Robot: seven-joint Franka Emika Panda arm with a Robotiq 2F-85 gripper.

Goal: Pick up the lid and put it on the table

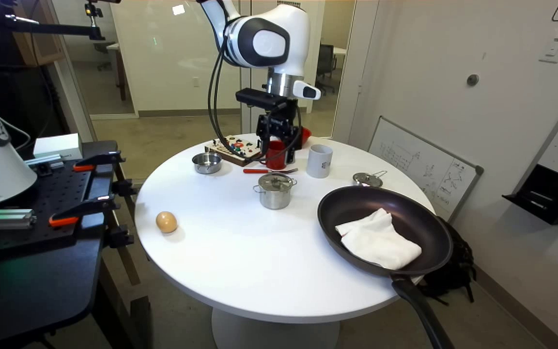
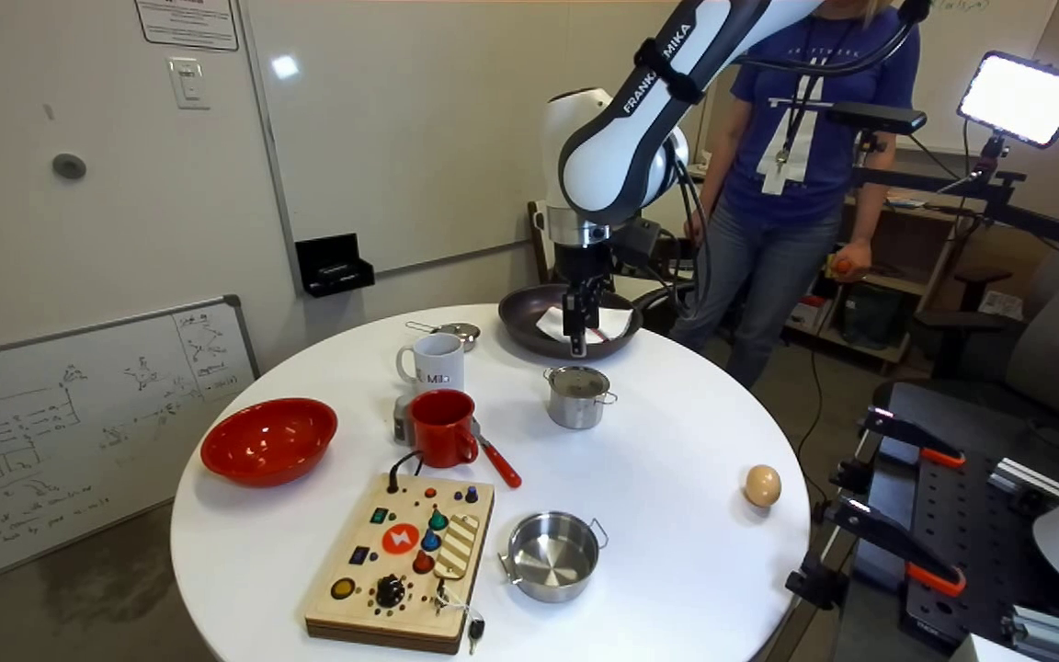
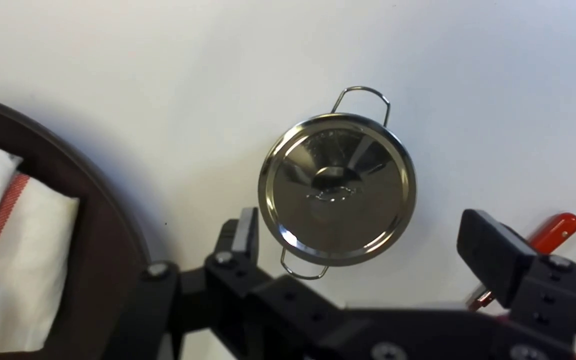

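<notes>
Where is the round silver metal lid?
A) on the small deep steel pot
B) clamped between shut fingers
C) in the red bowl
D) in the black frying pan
A: the round silver metal lid covers the small deep steel pot in both exterior views; the fingers stand apart in the wrist view.

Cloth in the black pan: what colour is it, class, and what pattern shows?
The cloth is white with a woven-looking red stripe; the wrist view shows it best.
</notes>
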